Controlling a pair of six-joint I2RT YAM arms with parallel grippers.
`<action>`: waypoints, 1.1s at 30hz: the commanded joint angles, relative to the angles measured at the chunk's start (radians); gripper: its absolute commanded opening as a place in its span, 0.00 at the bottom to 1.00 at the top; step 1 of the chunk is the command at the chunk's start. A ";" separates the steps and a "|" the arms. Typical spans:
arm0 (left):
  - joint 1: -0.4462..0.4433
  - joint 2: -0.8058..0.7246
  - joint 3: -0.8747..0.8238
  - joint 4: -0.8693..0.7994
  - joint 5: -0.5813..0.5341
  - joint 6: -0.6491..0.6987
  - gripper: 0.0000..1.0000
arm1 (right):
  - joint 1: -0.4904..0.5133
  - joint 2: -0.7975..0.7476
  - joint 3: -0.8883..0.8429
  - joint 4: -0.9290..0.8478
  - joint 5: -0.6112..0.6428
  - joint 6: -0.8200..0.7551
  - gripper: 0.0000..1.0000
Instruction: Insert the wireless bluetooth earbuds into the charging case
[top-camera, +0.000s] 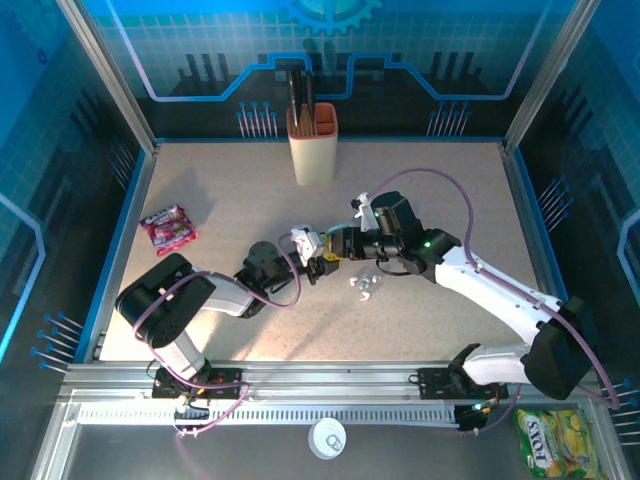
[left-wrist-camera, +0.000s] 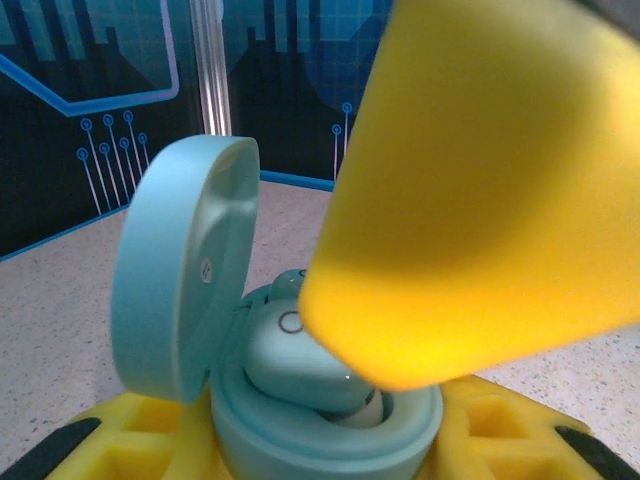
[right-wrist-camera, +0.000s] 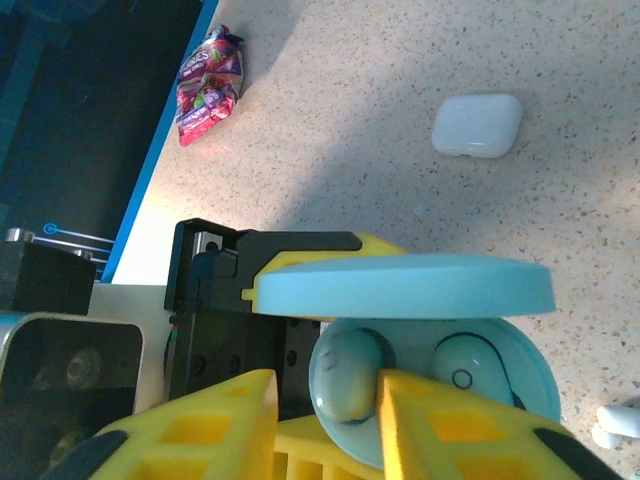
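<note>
Earbuds sit in the open case, my left fingers clamping it steady while my right fingers are parted over it.

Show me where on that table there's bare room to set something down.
Bare patches: the back-left corner between the beige holder and the candy packet; the near strip between the left arm and right arm; the back-right corner, though a cable arcs over it. Crowded: the centre, where the left gripper and right gripper meet at the teal case, loose earbuds beside them.
</note>
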 joint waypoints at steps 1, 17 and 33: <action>0.000 -0.002 0.019 0.081 -0.027 0.014 0.12 | -0.005 -0.045 0.015 -0.031 0.012 -0.010 0.35; 0.010 0.015 0.003 0.106 -0.031 0.041 0.12 | -0.036 -0.131 0.078 -0.059 -0.050 -0.154 0.42; 0.011 -0.034 -0.021 0.108 -0.007 0.010 0.12 | -0.049 0.143 0.377 -0.275 0.047 -0.299 0.33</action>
